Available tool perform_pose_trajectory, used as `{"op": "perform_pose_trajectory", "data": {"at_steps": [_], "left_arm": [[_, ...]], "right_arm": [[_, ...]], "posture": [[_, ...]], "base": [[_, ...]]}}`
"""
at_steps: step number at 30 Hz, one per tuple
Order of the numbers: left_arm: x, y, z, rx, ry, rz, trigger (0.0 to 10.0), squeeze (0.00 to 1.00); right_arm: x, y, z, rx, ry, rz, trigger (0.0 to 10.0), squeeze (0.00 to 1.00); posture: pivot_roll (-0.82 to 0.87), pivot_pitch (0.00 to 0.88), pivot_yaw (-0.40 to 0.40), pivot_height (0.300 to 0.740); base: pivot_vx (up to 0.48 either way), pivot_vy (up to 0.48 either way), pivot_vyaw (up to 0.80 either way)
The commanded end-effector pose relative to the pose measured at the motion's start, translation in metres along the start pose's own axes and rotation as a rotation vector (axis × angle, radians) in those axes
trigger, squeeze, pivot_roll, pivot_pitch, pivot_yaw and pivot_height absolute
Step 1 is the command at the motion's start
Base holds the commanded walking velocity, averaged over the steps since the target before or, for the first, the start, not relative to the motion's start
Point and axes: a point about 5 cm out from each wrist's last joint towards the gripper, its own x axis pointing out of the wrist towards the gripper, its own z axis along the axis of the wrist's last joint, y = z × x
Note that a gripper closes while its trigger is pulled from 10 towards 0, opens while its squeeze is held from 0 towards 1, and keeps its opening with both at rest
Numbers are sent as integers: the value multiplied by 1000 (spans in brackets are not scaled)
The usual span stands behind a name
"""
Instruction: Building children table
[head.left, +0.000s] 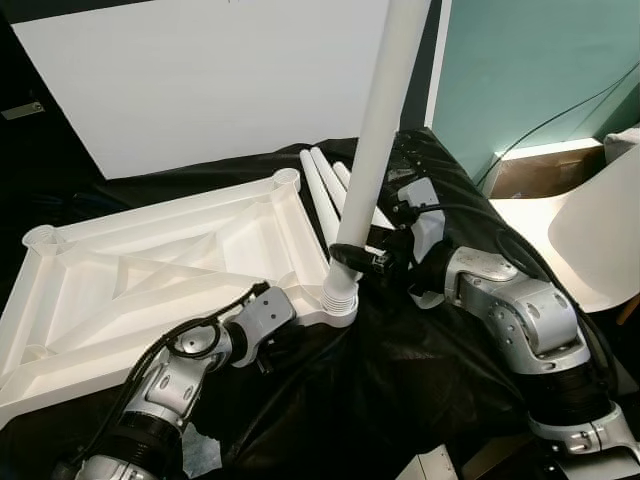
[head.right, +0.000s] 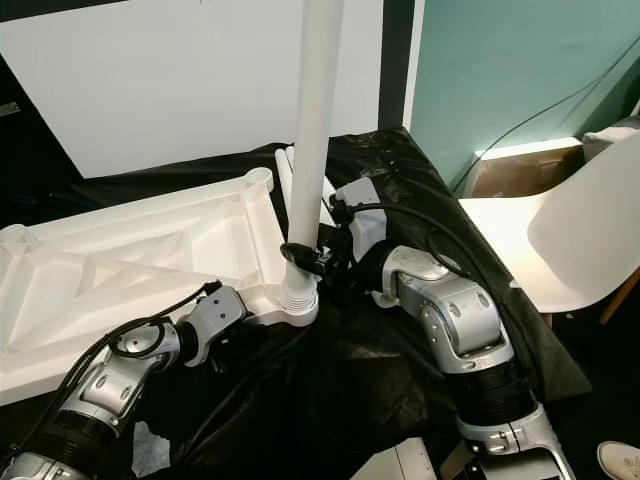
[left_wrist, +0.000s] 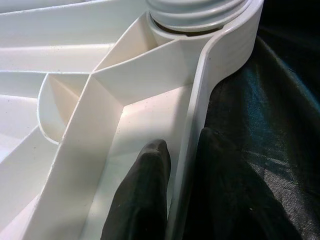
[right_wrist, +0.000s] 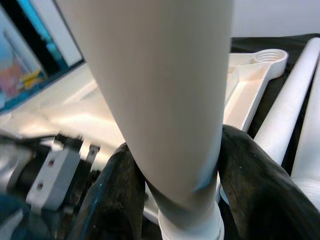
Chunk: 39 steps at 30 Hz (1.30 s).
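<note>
While the white tabletop (head.left: 150, 270) lies upside down on a black cloth (head.left: 400, 380), its ribbed underside facing up, one white leg (head.left: 375, 140) stands upright in the threaded socket (head.left: 340, 300) at the corner nearest the robot. In the left eye view, the right end effector (head.left: 362, 262) is clenched around this leg just above the socket, and the left end effector (head.left: 290, 318) reaches to the tabletop edge beside the same corner. Spare legs (head.left: 322, 190) lie on the cloth behind the standing leg. A white board (head.left: 200, 80) leans at the back, and a white chair (head.left: 600, 235) stands on the robot's right.

The right eye view shows the same scene — the leg (head.right: 312, 130) rises out of the picture at the top.

From the left wrist view, the two black fingers (left_wrist: 142, 200) of the left end effector grasp the thin outer wall of the tabletop (left_wrist: 200, 115), one finger inside and one outside, close to the socket (left_wrist: 195, 15).

From the right wrist view, the leg (right_wrist: 160, 100) sits between the black fingers (right_wrist: 250, 180), which press on both sides of it — the spare legs (right_wrist: 290, 110) lie beyond.
</note>
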Motion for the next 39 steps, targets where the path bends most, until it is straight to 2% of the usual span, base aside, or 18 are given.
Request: {"op": "perform_pose_trajectory", "data": {"at_steps": [1, 5, 10, 15, 21, 25, 29, 34, 38, 39], "left_arm": [[6, -4, -5, -22, 2, 41, 10000, 0], [5, -4, -7, -26, 3, 44, 10000, 0], [5, -4, -7, -28, 3, 47, 10000, 0], [5, -4, -8, -31, 1, 48, 10000, 0], [4, -6, -9, -34, 1, 49, 10000, 0], [4, -7, -9, -35, 0, 48, 10000, 0], [4, -7, -9, -36, -1, 51, 10000, 0], [3, -9, -11, -38, 1, 50, 10000, 0], [2, -9, -11, -38, 3, 51, 10000, 0], [2, -9, -11, -38, 3, 51, 10000, 0]], "right_arm": [[2, 1, -28, 44, 157, 6, 10000, 0], [-3, 5, -28, -71, 205, 78, 10000, 0], [-6, -1, -28, -165, 239, 100, 10000, 0], [-1, -6, -22, -218, 226, 79, 10000, 0], [7, -4, -10, -231, 194, 83, 10000, 0], [13, 1, 4, -226, 179, 114, 10000, 0], [14, 0, 5, -215, 199, 104, 10000, 0], [17, -1, 6, -124, 201, 96, 10000, 0], [21, 0, 8, 20, 189, 93, 10000, 0], [21, 0, 8, 20, 189, 93, 10000, 0]], "posture": [[-79, 0, 40, 740], [-77, 0, 37, 740], [-73, 0, 37, 740], [-69, 0, 35, 740], [-61, 0, 34, 740], [-57, 0, 31, 740], [-50, 0, 27, 740], [-46, 0, 28, 740], [-46, 0, 26, 740], [-46, 0, 26, 740]], "base": [[0, 0, 0], [0, 0, 0], [0, 0, 0], [0, 0, 0], [0, 0, 0], [0, 0, 0], [0, 0, 0], [0, 0, 0], [0, 0, 0], [0, 0, 0]]}}
